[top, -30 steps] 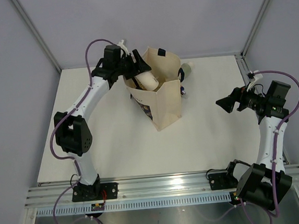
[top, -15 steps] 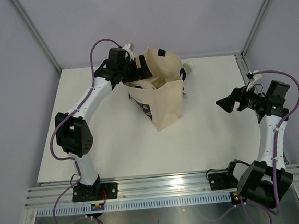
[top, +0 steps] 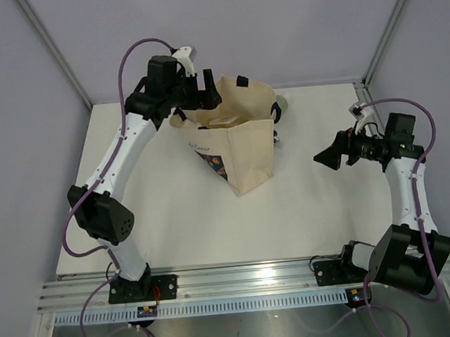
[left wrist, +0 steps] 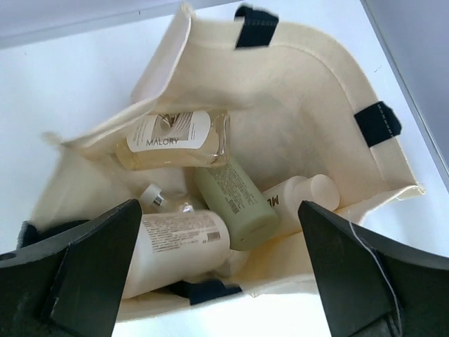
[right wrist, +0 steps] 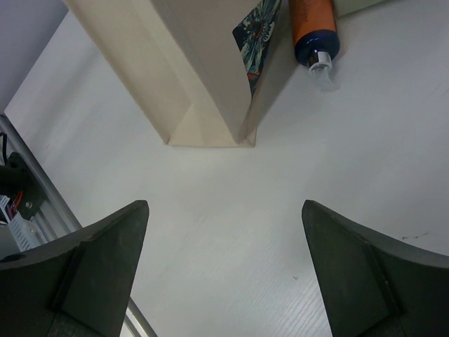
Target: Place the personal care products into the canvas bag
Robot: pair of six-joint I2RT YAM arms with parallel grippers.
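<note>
The canvas bag (top: 249, 160) stands upright at mid-table, mouth open. In the left wrist view I look down into the canvas bag (left wrist: 309, 119): a clear amber bottle (left wrist: 172, 140) labelled MALORY, a sage-green bottle (left wrist: 235, 203), a white labelled bottle (left wrist: 175, 242) and a pale capped bottle (left wrist: 302, 200) lie heaped inside. My left gripper (top: 206, 93) hovers open over the bag's back left rim, and the left gripper (left wrist: 217, 281) holds nothing. My right gripper (top: 323, 157) is open to the right of the bag, and the right gripper (right wrist: 224, 274) is over bare table.
An orange bottle (right wrist: 312, 24) with a dark blue end lies on the table against the bag's printed side (right wrist: 254, 35). Another pale-capped bottle (top: 281, 103) lies behind the bag's right corner. Black strap handles (left wrist: 377, 123) hang at the rim.
My left gripper opened and let a white bottle drop into the bag, then lifted up and back. The right gripper shifted slightly left, toward the bag.
</note>
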